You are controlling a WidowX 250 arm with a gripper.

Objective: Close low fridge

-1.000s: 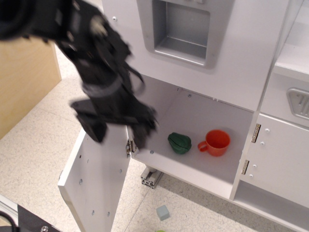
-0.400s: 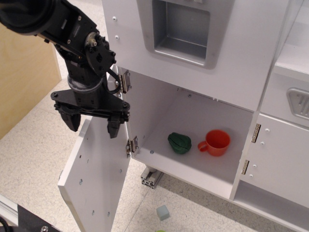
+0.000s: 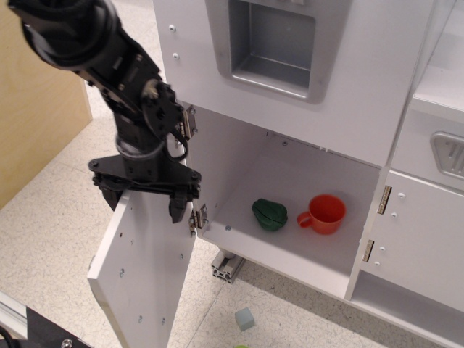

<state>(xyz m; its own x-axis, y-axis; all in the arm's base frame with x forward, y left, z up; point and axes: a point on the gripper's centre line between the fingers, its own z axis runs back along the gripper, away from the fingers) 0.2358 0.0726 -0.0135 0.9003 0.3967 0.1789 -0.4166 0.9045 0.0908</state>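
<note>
The low fridge [image 3: 290,210] sits at the bottom of a white toy kitchen, and we see it standing wide open. Its door [image 3: 141,272] is a large, flat, smooth white panel swung out to the left, hanging from small metal hinges [image 3: 197,216] on the compartment's left edge, with tiny screw dots across its inner face. Farthest left, we see a pale wooden board [image 3: 36,123] and a speckled beige floor [image 3: 51,232]. Next comes the black robot arm [image 3: 101,58], matte and knobbly with joints and cables, reaching down from the upper left. Its claw [image 3: 145,203] is spread, holding nothing, and hangs over the top edge of the door, one dark finger on each side; we cannot tell whether it touches the panel. To the right, inside the smooth white compartment, a dark green ridged toy vegetable [image 3: 270,214] lies just beside a glossy orange cup [image 3: 324,213] with a small handle. Above is a white panel with a grey recessed dispenser [image 3: 272,47]. On the floor below lies a small grey-blue block [image 3: 244,318]. Far right is a smaller white cabinet door [image 3: 424,246].
</note>
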